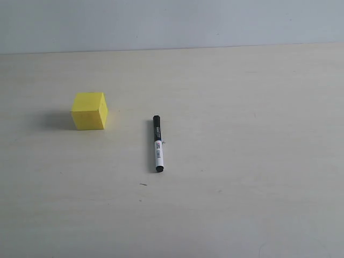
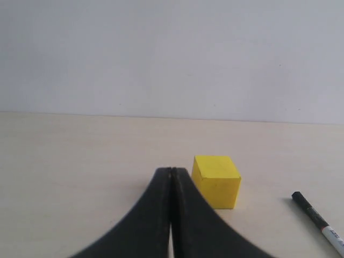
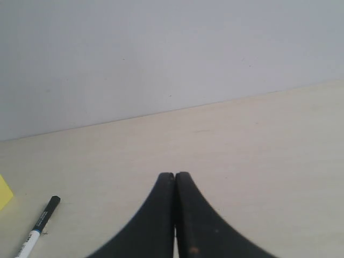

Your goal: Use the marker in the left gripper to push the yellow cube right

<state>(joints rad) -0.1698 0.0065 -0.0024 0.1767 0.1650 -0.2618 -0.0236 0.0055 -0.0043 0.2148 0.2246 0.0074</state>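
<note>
The yellow cube rests on the pale table at the left. To its right the marker lies flat, black cap pointing away, held by nothing. Neither arm shows in the exterior view. In the left wrist view my left gripper is shut with nothing between its fingers; the yellow cube sits just beyond and beside its tips, and the marker lies further to that side. My right gripper is also shut and empty, with the marker and a sliver of the yellow cube at the frame's edge.
The table is a pale wooden surface ending at a plain grey-white wall behind. A few small dark specks mark the tabletop near the marker.
</note>
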